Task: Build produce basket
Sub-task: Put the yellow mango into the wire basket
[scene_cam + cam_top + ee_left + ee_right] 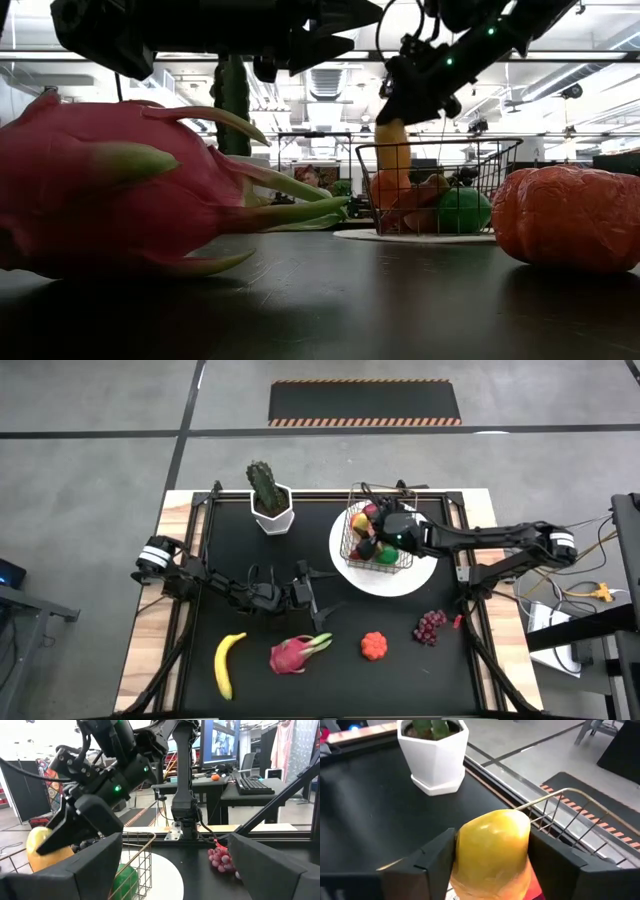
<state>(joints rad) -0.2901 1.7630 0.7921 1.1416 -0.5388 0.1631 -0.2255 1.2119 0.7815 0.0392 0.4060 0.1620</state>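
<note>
black table top [250,550] on a wood-edged bench, grey floor around it, office room behind in the low view. wire basket [378,538] sits on a round white plate [385,582] at the right-rear of the table, with a green lime [462,211] and orange-red fruits [400,200] already inside. right gripper [385,525] is over the basket, its fingers either side of a yellow mango [492,852] and touching it, mango upright and just above the basket's fruit pile, partly below the rim. left gripper [318,597] is mid-table, low, pointing toward the plate, jaws spread wide with nothing between them. along the front edge, left to right: yellow banana [227,663], pink dragon fruit [295,653], orange-red pumpkin [374,646], purple grapes [430,626], all apart from each other. green cactus in a white pot [270,500] stands at the rear, left of the plate, well apart from the basket.
</note>
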